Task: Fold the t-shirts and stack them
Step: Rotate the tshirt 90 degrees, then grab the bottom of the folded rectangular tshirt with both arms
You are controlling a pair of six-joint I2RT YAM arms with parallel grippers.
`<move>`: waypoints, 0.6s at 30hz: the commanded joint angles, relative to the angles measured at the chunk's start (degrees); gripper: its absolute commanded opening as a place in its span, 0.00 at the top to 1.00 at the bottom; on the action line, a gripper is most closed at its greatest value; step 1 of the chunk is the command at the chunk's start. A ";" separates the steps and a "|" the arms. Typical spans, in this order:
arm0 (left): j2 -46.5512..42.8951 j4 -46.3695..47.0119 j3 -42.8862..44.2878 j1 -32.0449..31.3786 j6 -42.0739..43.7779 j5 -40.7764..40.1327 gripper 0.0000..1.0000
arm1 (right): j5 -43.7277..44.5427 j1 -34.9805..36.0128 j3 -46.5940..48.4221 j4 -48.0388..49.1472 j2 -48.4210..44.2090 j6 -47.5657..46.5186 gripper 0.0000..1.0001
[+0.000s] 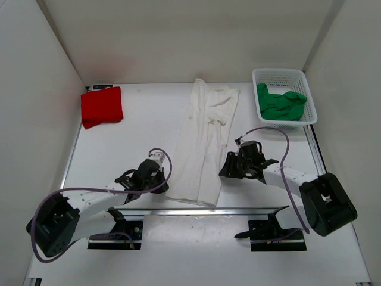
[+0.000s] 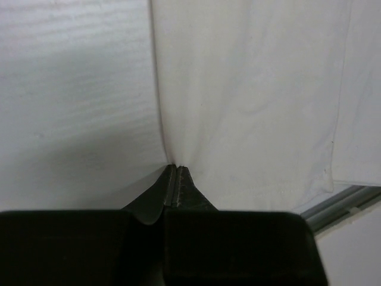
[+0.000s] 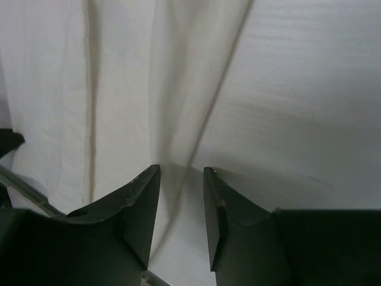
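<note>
The left fingers are clenched on the near left edge of the white t-shirt, lying lengthwise on the counter; the right fingers gape astride its right edge. Bare counter flanks it, red t-shirt folded far left, green t-shirt bunched in the basket.

I can read no text, label, brand, number or sign in any of my three views.
</note>
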 commanded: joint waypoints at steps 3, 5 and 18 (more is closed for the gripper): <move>-6.91 -0.85 -5.61 -4.63 -8.58 1.02 1.00 | -2.57 0.17 8.24 1.32 8.74 -4.49 0.72; -7.45 -0.31 -6.05 -6.91 -10.26 0.85 1.00 | -3.38 -0.80 11.24 1.23 13.30 -4.50 0.85; -11.49 -6.37 -3.33 -1.91 -6.14 3.92 0.17 | 3.57 2.09 1.68 -8.78 -6.95 -2.48 0.56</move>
